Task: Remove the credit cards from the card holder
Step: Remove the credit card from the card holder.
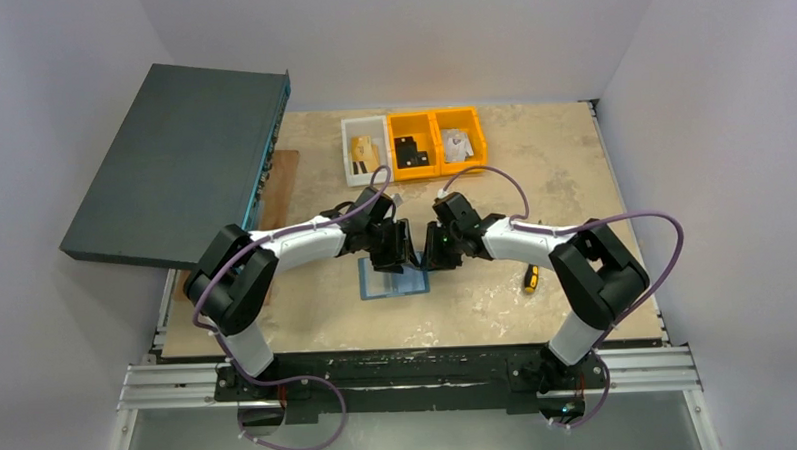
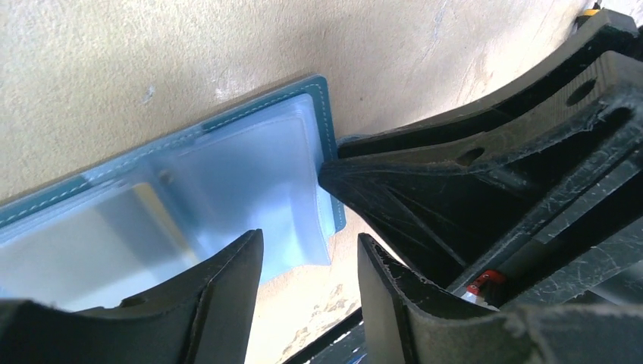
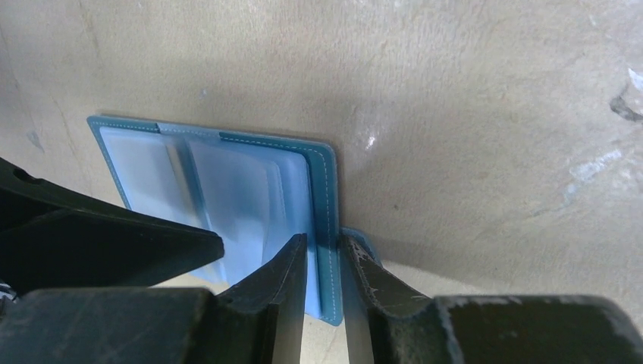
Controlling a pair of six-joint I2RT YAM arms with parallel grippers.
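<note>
The left gripper (image 2: 310, 236) fills the bottom of its own view. Its two black fingers (image 2: 224, 292) stand apart with a clear gap, and nothing is in the gap. It hangs just over the far edge of the card holder (image 2: 250, 163) and holds nothing.

The card holder lies open and flat on the table (image 1: 543, 180), in the middle, between the two arms. Its light blue pockets face up, with a darker teal rim around them. A pale shiny shape shows through one pocket, but it is too blurry to say if it is a card.

The right gripper (image 3: 323, 241) is almost closed. Its fingers stand slightly open at the teal side edge of the card holder, one finger on each side of it.

From above, the two grippers are very close together over the card holder. At the back of the table a white bin (image 1: 347, 152) and two orange bins (image 1: 411, 118) stand in a row. A big dark box (image 1: 177, 158) sits at the back left. A small yellow screwdriver (image 1: 529, 277) lies on the table near the right arm.
</note>
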